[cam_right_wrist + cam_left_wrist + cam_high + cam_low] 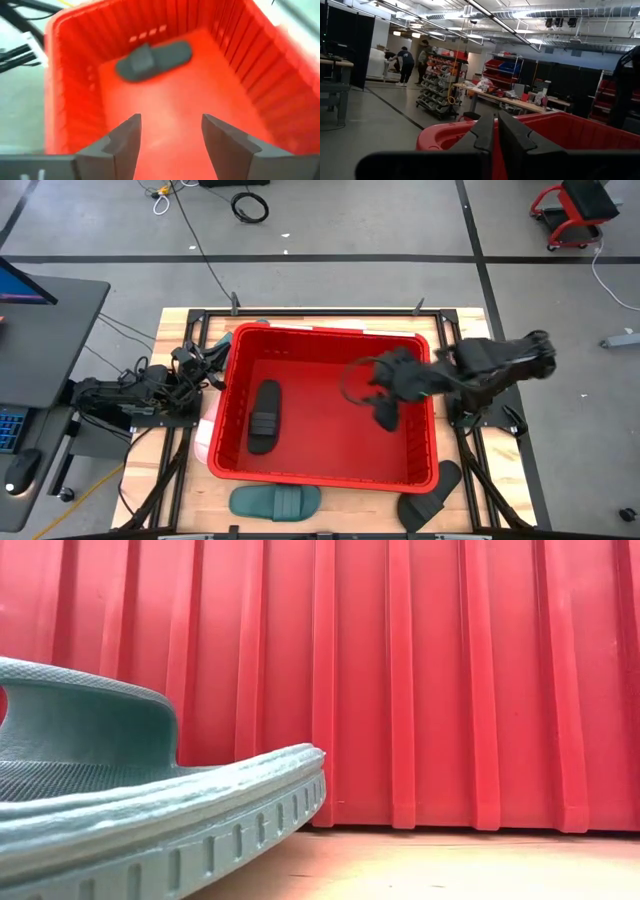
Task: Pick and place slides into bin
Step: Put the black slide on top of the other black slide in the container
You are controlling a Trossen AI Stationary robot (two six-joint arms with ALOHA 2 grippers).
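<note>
The red bin (pixel 325 470) stands in the middle of the table. One black slide (pixel 264 417) (pixel 152 59) lies flat on the bin's floor near its left wall. My right gripper (pixel 370 392) (pixel 172 135) hovers over the bin's right half, slanting down, open, with only the red floor between its fingers. A teal-green slide (pixel 275 502) (pixel 150 810) rests sole down on the table in front of the bin. Another black slide (pixel 430 498) lies by the bin's front right corner. My left gripper (pixel 208 368) (pixel 495 135) waits shut at the bin's left rim.
A pale thing (pixel 203 430) shows between the bin's left wall and my left arm. The bin's ribbed wall (pixel 450 680) fills the low view behind the teal slide. People stand by shelves (pixel 412 62) far off in the room. A desk with a monitor (pixel 30 300) stands left of the table.
</note>
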